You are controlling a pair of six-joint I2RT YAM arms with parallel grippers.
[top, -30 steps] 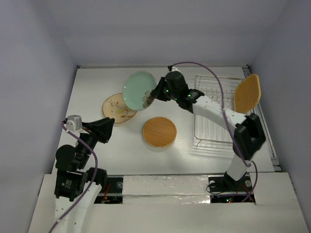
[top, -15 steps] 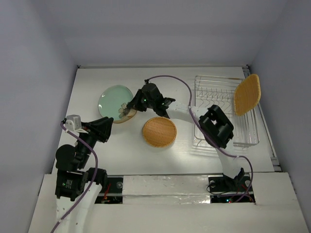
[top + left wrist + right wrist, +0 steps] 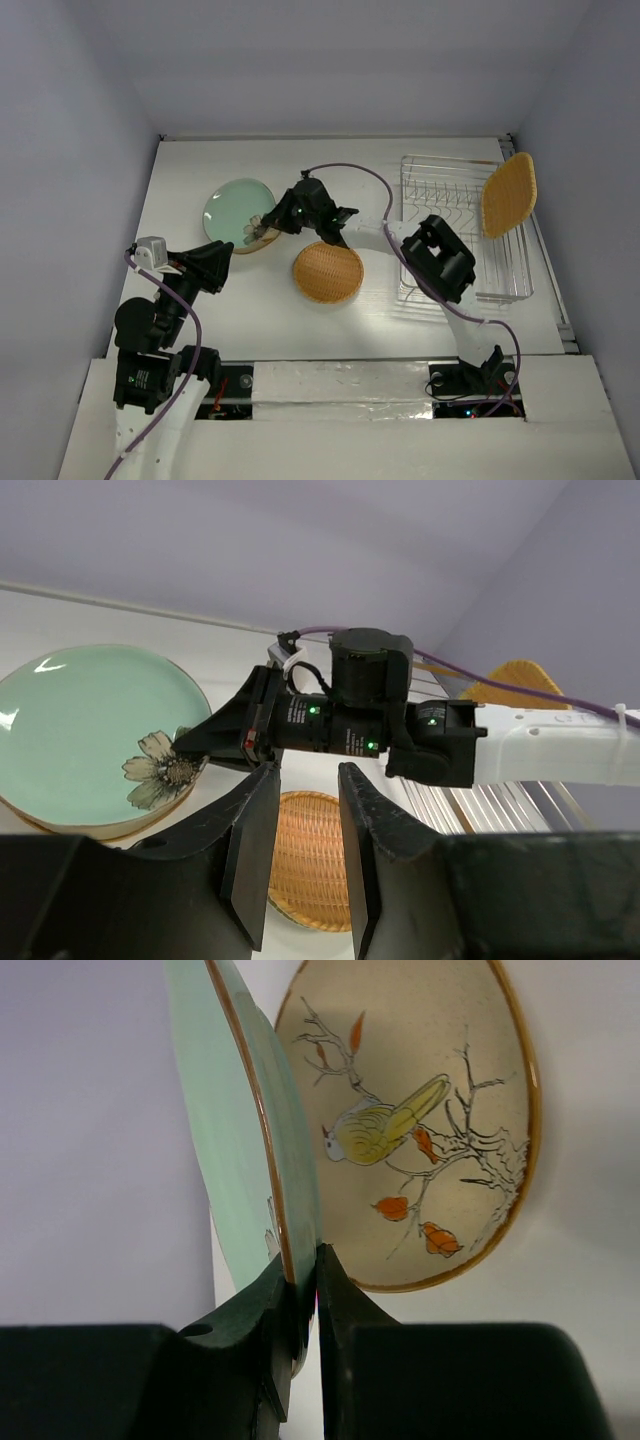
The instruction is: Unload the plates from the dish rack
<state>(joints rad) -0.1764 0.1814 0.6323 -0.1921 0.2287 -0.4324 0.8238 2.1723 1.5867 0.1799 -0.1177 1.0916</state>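
Over cream plate (image 3: 430, 1120), right pincer (image 3: 305, 1265) tight on rim of mint plate (image 3: 232, 1160); left pincer (image 3: 308, 800) spread

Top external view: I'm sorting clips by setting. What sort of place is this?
Probably a robot test cell: bare walls around a white table, left arm and right arm mounted at its edge.

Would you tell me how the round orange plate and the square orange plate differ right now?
The round plate is circular; the square plate has rounded corners. The round plate lies flat on the table; the square plate stands on edge at the rack's right end. Both are orange and unheld.
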